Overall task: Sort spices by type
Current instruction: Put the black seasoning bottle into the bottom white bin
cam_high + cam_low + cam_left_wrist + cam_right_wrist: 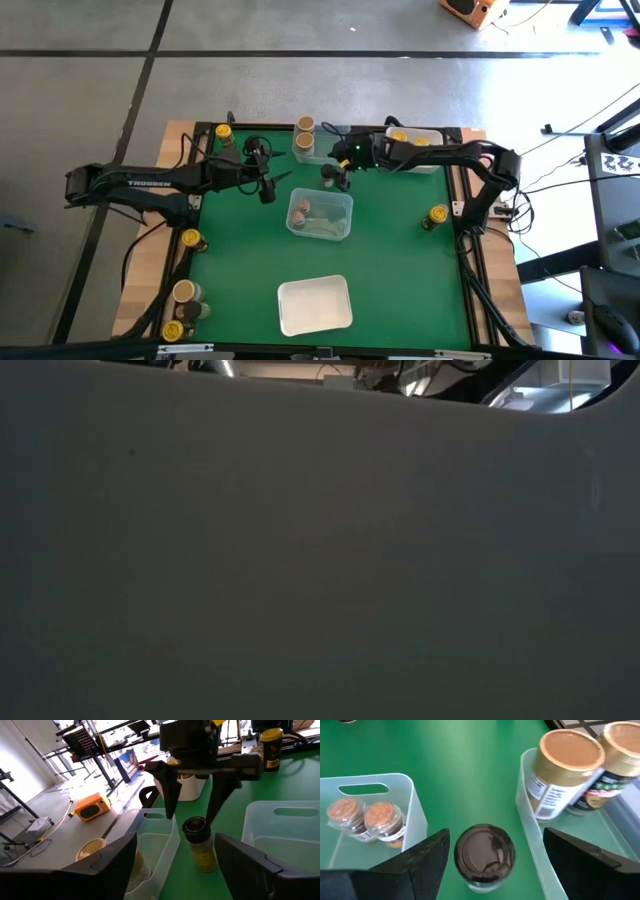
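A dark-topped spice jar (484, 852) stands upright on its base on the green mat (400, 260), in front of the far clear tray (540, 820). My right gripper (495, 865) is open and slants down over it, one finger on each side of the jar's top (195, 826) without touching. My left gripper (266, 188) is open with nothing between its fingers, hovering left of that jar and pointing toward it. Two brown-topped jars (365, 817) lie in the middle clear tray (320, 214). Two tan-topped jars (570, 767) lean in the far tray.
A white tray (315, 305) lies near the front edge and fills the low view. A far-right tray (415, 150) holds yellow-topped jars. Loose yellow-topped jars stand at the right (437, 215), left (190, 238) and far left (222, 132); more jars stand at the front left (183, 300).
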Robot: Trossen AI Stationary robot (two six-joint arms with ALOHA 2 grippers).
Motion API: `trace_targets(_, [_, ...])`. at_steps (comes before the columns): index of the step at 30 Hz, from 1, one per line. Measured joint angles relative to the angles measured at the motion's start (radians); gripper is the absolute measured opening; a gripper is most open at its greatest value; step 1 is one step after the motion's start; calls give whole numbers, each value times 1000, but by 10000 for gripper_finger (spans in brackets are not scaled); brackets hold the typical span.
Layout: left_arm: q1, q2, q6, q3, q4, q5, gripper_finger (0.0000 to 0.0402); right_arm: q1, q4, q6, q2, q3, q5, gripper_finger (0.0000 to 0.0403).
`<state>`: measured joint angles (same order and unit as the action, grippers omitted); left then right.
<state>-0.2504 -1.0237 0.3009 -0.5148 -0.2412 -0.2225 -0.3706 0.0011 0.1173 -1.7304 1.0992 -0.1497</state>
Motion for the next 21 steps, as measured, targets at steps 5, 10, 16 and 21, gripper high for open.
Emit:
trace_targets(5, [0,0,4,0,-2,-19,265,0,8,0,-22,0,0,319])
trace_targets(10, [0,0,4,0,-1,-20,265,24,1,14,-22,0,0,319])
trace_targets(16, [0,0,-4,0,-1,-21,265,36,-1,19,-38,0,20,319])
trace_targets(21, [0,0,-6,0,-1,-21,265,37,3,19,-83,0,45,319])
